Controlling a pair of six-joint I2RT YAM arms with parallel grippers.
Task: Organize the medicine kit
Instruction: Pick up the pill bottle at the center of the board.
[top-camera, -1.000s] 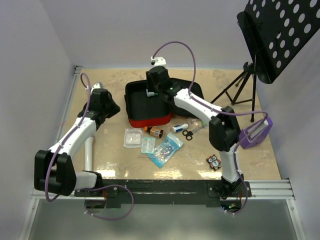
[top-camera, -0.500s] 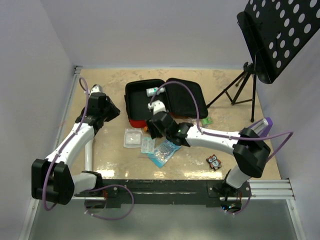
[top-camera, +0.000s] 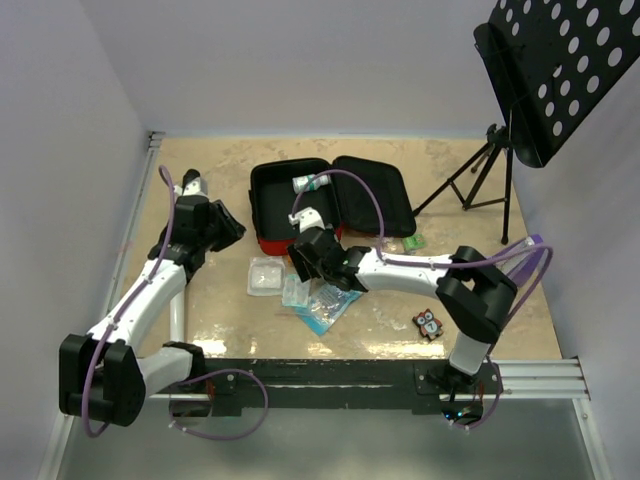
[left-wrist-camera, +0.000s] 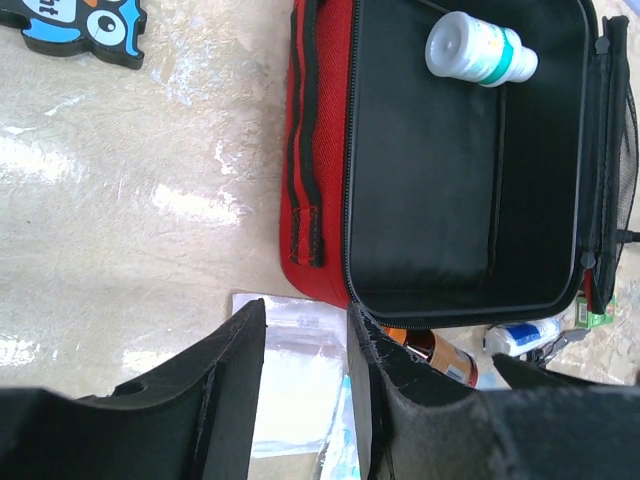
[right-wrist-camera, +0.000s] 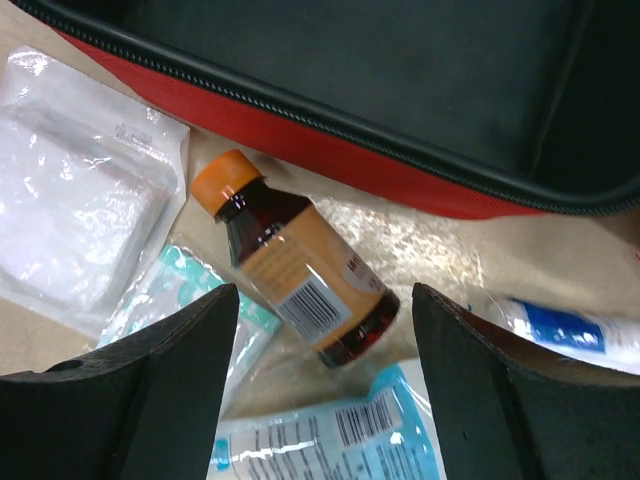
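The right claw (right-wrist-camera: 322, 298), open over the amber bottle (right-wrist-camera: 297, 283), should be squared across its body before closing; the left claw (left-wrist-camera: 305, 328) is seen half-open, empty.

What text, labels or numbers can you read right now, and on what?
Nothing reads in full.
Amber bottle with orange cap: barcode; label print too blurred.
Clear packet with blue print: barcode; print too small.
Blue-and-black owl-shaped card: white letters cut off at the edge.
Red soft medicine kit, open: no text showing.

Probably a robotics lab: plain partition walls (top-camera: 300, 60) enclose a tabletop (top-camera: 230, 155).
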